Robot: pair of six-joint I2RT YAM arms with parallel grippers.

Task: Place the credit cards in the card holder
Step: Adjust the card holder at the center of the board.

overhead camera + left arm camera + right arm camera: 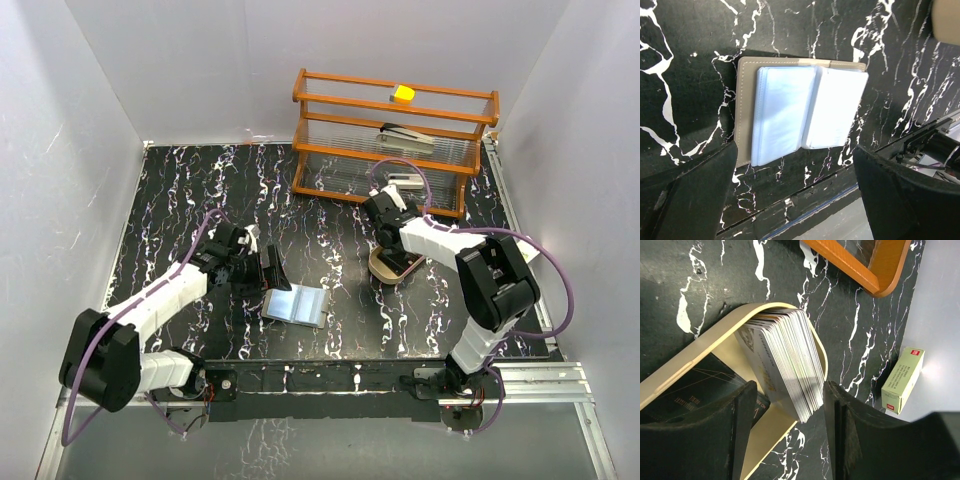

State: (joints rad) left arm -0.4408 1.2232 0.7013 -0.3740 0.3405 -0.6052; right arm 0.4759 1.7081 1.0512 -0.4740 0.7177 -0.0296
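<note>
The card holder (295, 305) lies open on the black marbled table near the front. In the left wrist view its clear inner sleeves (807, 112) are spread over the grey cover (744, 110). My left gripper (267, 270) is open and empty, just left of and above the holder (795, 167). The credit cards (790, 355), a stack of several whitish ones, stand on edge in the tan oval tray (700, 347). A dark card (687, 387) lies flat beside them. My right gripper (790, 392) is half open and closing, its fingers on either side of the stack's near end, over the tray (385, 268).
An orange wooden rack (395, 140) stands at the back with a yellow block (403, 93) on top and a stapler (405, 135) inside. A small pale green box (902, 380) lies at the table's right edge by the wall.
</note>
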